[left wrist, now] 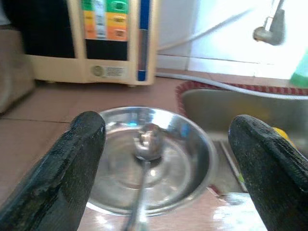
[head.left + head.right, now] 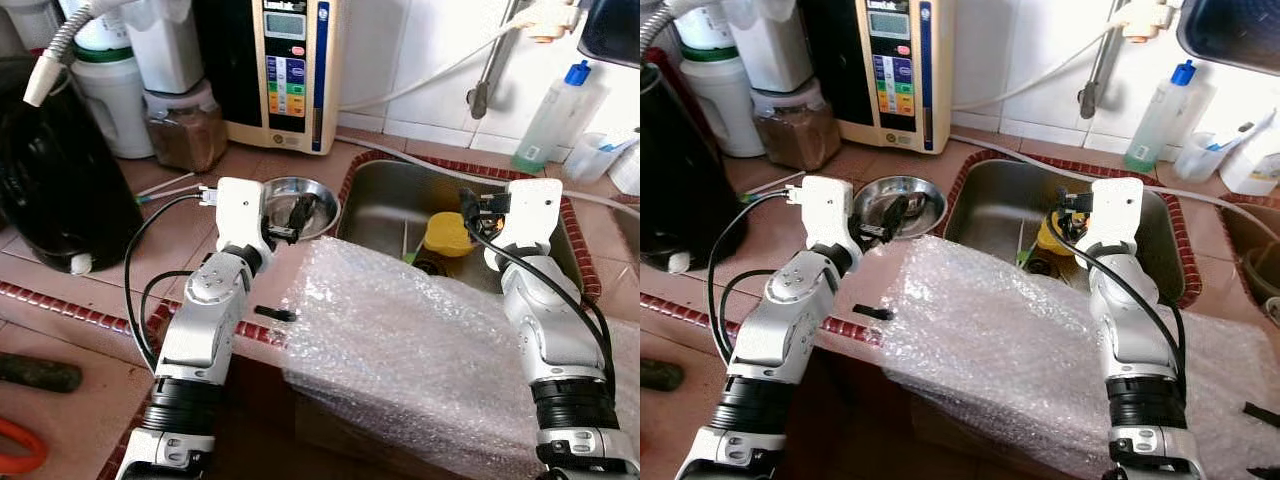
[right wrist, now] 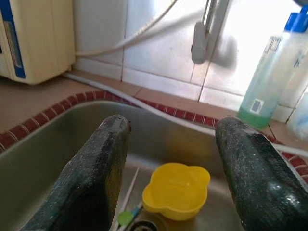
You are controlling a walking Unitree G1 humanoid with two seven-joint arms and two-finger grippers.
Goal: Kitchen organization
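Note:
A shiny steel bowl (image 2: 283, 193) sits on the tiled counter left of the sink, with a metal spoon (image 1: 147, 144) lying in it. My left gripper (image 2: 302, 215) hovers just over the bowl's near side, open, its fingers (image 1: 72, 159) spread wide with nothing between them. My right gripper (image 3: 168, 163) is open above the steel sink (image 2: 390, 205), where a yellow cup (image 3: 176, 190) rests by the drain. A sheet of bubble wrap (image 2: 400, 340) covers the counter's front edge between my arms.
A cream water appliance (image 2: 285, 70) and a lidded jar (image 2: 185, 125) stand against the wall at the back. A big black container (image 2: 60, 190) sits at the left. A soap bottle (image 2: 555, 115) and a faucet pipe (image 2: 490, 60) are behind the sink. Straws (image 3: 127, 195) lie in the sink.

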